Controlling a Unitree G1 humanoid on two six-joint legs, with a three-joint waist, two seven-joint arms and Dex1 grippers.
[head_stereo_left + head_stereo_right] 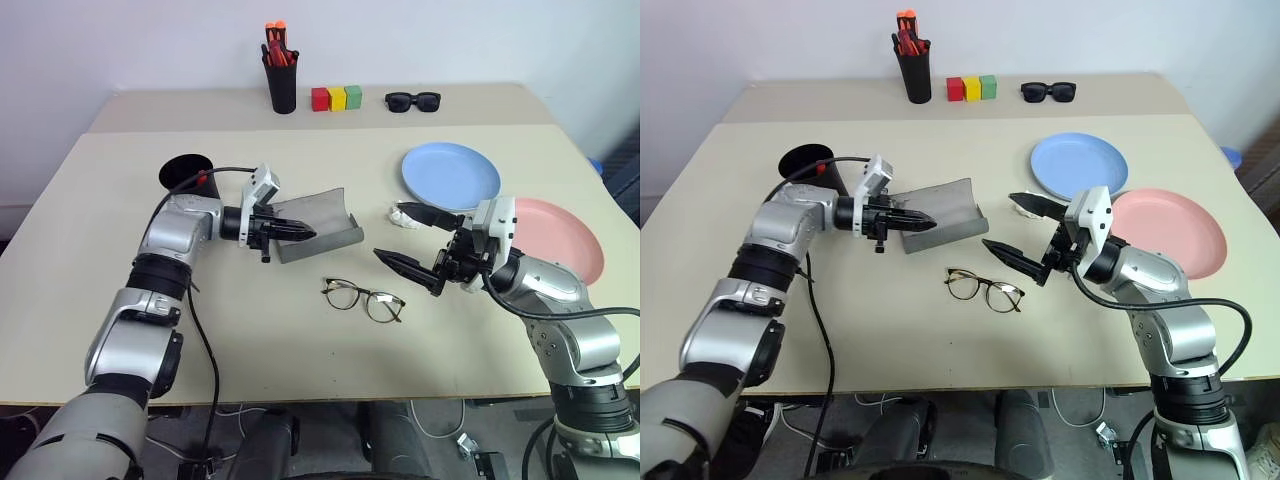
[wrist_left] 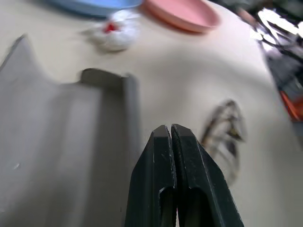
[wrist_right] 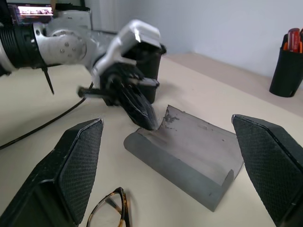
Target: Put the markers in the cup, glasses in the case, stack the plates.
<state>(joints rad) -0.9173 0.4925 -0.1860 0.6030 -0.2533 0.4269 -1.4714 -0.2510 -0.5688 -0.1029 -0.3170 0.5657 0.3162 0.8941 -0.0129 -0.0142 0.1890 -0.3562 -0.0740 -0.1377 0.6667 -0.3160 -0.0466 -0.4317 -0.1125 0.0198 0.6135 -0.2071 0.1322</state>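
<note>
The grey case (image 1: 322,226) lies open at mid-table, its lid raised. My left gripper (image 1: 303,234) hovers shut over its left end, holding nothing. The wire-framed glasses (image 1: 363,299) lie folded just in front of the case. My right gripper (image 1: 388,230) stands wide open to the right of the case, above the table. A small white thing with a red spot (image 1: 398,214) lies under its upper finger; it is a crumpled wad, not the markers. The black cup (image 1: 184,171) stands behind my left arm. The blue plate (image 1: 450,175) and pink plate (image 1: 565,240) lie side by side.
On the rear table stand a black pen pot (image 1: 281,85) with orange-red pens, a row of coloured blocks (image 1: 336,97) and dark sunglasses (image 1: 413,100). A black cable (image 1: 205,350) hangs off my left arm.
</note>
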